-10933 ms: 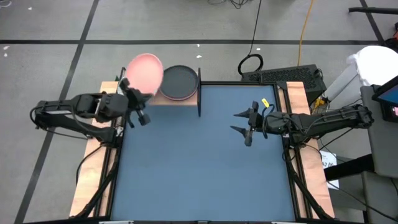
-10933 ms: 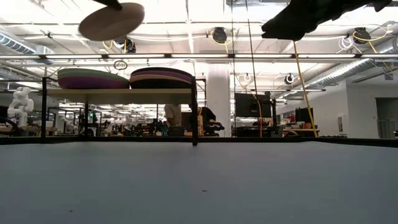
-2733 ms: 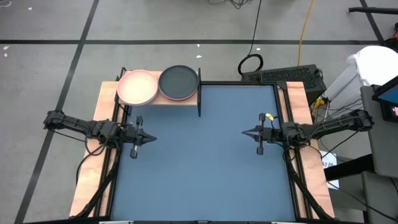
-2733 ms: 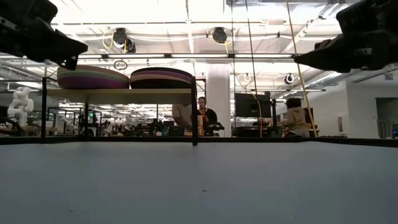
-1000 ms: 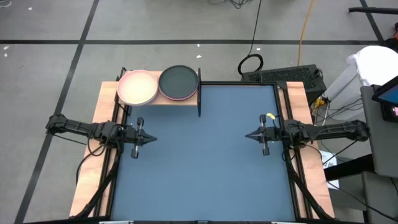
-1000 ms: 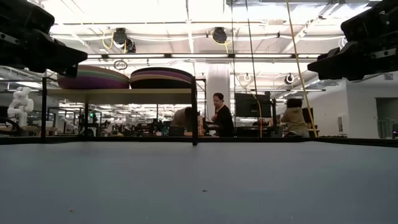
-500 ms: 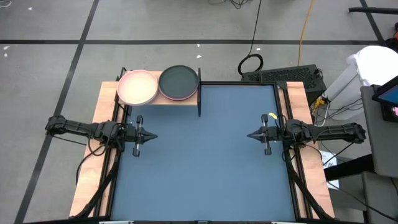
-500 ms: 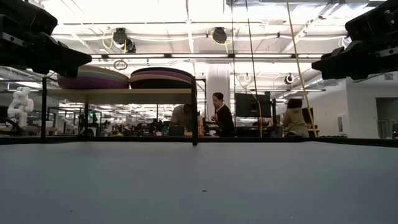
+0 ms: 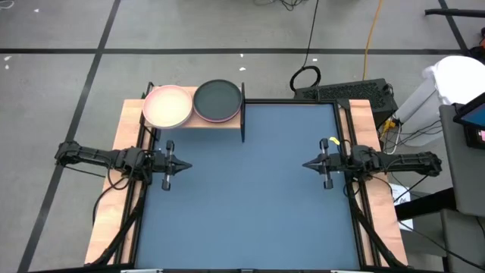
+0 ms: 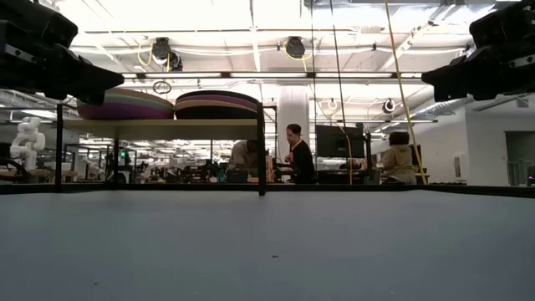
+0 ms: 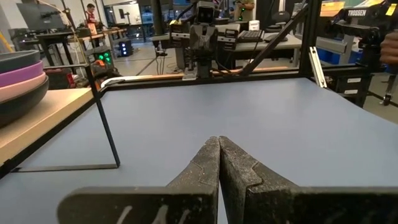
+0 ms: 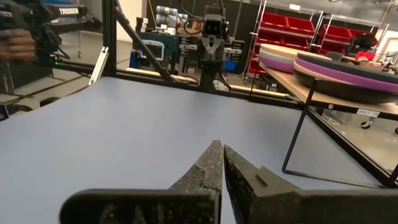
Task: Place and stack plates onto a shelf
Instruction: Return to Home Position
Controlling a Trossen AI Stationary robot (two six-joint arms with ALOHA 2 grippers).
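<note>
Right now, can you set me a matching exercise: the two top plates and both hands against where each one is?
Things:
1 pink plate
2 black plate
3 left hand
4 right hand

Places, as the high view shows them:
A shut, near the right edge of the table
B tops the left stack on the shelf
C shut, near the table's left edge
D tops the shelf's right stack

Pairs: 1-B, 2-D, 3-C, 4-A.

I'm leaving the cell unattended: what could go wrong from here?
The pink-topped stack and the black-topped stack fill the small shelf; a knock could slide one off. The shut left gripper sits nearest the shelf's frame, so its next swing might clip it. The right gripper, also shut, sits farther off.
</note>
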